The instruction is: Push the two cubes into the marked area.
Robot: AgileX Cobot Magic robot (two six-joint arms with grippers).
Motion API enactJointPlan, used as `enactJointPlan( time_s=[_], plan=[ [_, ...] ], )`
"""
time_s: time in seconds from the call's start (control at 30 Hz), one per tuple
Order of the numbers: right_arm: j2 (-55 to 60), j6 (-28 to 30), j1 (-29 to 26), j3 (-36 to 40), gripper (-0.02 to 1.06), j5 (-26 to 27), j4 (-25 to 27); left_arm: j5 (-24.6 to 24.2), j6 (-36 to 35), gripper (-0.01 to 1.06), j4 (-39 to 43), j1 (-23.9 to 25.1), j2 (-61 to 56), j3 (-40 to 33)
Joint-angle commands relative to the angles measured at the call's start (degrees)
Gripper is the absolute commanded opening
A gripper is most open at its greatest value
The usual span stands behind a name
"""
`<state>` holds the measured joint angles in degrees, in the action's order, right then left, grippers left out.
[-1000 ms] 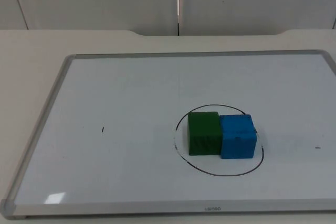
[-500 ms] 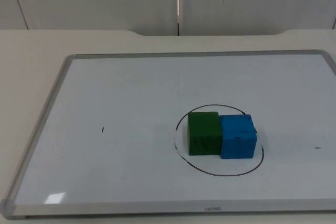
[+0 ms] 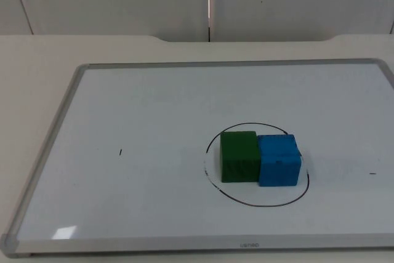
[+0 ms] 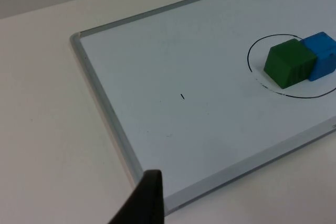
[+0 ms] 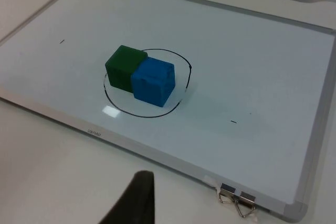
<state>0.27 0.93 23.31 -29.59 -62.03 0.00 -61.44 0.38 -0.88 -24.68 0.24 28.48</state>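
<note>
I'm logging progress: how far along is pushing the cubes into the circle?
Looks done: the green cube and blue cube sit touching inside the drawn circle on the whiteboard. Nothing is in hand. Nothing obvious is left, though the blue cube's edge sits close to the line.

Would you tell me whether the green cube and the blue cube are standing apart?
No, the green cube and the blue cube touch side by side.
</note>
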Motion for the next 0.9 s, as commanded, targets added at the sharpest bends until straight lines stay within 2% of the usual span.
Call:
enactJointPlan(
  time_s=[0.0, 0.87],
  plan=[
    [-0.27, 0.2, -0.09, 0.17, 1.05, 0.18, 0.0, -0.14, -0.06, 1.05, 0.29, 0.17, -0.24, -0.2],
    [-0.27, -0.06, -0.09, 0.17, 1.05, 0.18, 0.32, -0.14, 0.8, 1.05, 0.03, 0.17, -0.24, -0.2]
  ],
)
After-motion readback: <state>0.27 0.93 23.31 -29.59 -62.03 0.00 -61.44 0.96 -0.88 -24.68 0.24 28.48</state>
